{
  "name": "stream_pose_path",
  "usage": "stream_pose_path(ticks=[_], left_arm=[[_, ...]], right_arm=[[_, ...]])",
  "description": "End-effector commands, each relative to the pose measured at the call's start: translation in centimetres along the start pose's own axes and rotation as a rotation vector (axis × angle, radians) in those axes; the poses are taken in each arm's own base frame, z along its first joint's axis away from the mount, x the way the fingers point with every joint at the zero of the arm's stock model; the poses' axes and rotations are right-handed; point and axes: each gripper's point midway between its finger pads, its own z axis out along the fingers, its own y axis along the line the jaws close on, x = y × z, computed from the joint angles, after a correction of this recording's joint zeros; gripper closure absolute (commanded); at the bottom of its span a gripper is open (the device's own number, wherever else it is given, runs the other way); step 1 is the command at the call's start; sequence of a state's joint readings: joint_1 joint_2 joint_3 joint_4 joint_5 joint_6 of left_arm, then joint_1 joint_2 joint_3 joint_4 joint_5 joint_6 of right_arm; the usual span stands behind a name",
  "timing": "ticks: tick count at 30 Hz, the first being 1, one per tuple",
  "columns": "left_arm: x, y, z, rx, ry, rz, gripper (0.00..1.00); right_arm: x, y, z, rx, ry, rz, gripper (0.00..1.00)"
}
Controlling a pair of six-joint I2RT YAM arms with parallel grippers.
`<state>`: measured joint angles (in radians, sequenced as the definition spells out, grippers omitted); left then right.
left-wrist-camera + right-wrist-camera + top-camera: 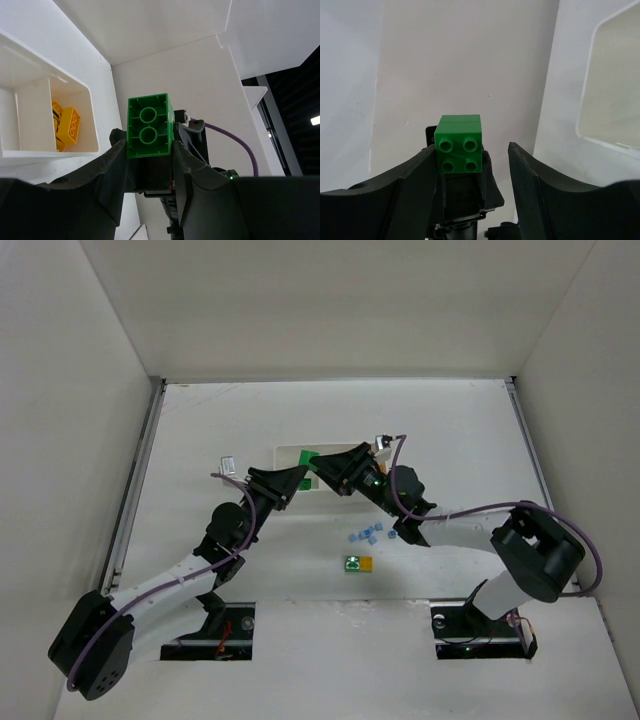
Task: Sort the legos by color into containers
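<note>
My left gripper (149,150) is shut on a green lego (148,125), whose hollow underside faces the left wrist camera. The same green lego (459,144) shows studs-first in the right wrist view, between the fingers of my right gripper (471,147). It lies against the right gripper's left finger, and the right finger stands well apart, so the right gripper is open. In the top view the left gripper (297,480) and right gripper (325,472) meet tip to tip over the white tray (288,453). One tray compartment (75,90) holds yellow legos (67,127).
Several tiny light blue legos (368,534) and a green and yellow pair (358,564) lie on the table in front of the right arm. A green piece (308,456) shows at the tray behind the grippers. The tray's rim (587,85) is at the right in the right wrist view.
</note>
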<state>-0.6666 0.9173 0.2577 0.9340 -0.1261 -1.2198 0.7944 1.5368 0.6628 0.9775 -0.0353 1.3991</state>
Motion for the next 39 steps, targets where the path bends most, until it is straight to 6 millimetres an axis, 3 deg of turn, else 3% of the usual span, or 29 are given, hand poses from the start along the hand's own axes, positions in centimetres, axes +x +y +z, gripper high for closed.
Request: stream_pose_path(ticks=[1,13,18,25,29,32,39], left_arm=[[-0.4,-1.8,-0.4,0.06,-0.011,-0.005,0.82],[-0.3,-1.6,-0.5,0.051,-0.005,-0.001,0.82],[-0.9,-1.1,-0.8,0.041,-0.02,0.008,0.83],[-4.2,0.2,-2.0,-0.002,-0.092,0.056,0.84],[-7.1,1.3,-3.2,-0.054,-0.152,0.107,0.84],[-8.4,1.6,-3.6,-0.081,-0.169,0.136,0.84],[-7.6,1.7,-3.2,-0.104,-0.115,0.192,0.84]], right_arm=[[-0.4,2.5,0.0,-0.054,-0.017,-0.074,0.37],[-0.1,2.5,0.5,-0.044,0.003,-0.11,0.66],[-0.5,2.7,-0.1,-0.044,-0.005,-0.135,0.75],[-3.5,2.4,-2.5,-0.019,-0.057,-0.196,0.76],[-3.5,1.6,-3.4,0.024,-0.044,-0.29,0.75],[-3.5,0.2,-1.9,0.121,-0.011,-0.389,0.74],[-1.3,-3.0,3.6,0.313,0.074,-0.632,0.72]])
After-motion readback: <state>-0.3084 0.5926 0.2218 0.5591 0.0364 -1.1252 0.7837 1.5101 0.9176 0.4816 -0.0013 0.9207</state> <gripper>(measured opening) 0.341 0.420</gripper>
